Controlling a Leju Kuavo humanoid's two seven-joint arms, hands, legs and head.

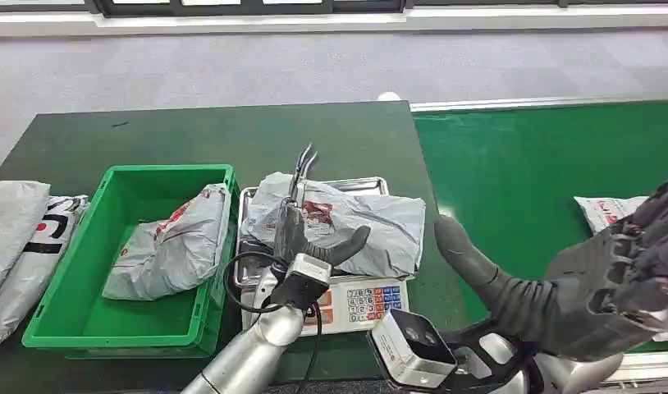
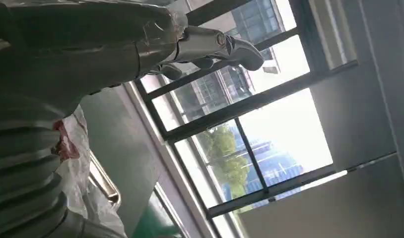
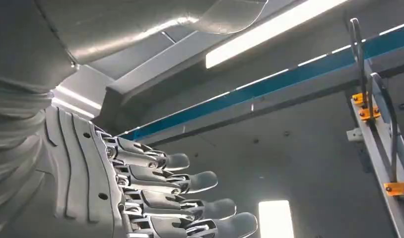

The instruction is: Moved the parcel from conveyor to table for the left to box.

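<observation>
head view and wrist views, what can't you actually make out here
- Scale: its platform is hidden in the head view under the grey parcel.
- Left hand: whether it touches that parcel; the hand itself covers the contact.
- Parcel on the conveyor: partly hidden by the right hand.
- Parcel labels: too small to read.
- Right wrist view looks up at the ceiling, not the table.

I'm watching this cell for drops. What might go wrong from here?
1. The parcel overhangs the scale, so the left hand may drag it off when lifting.
2. The crate already holds a bag, so the parcel could snag the rim.
3. The raised right hand hides the conveyor parcel.
</observation>
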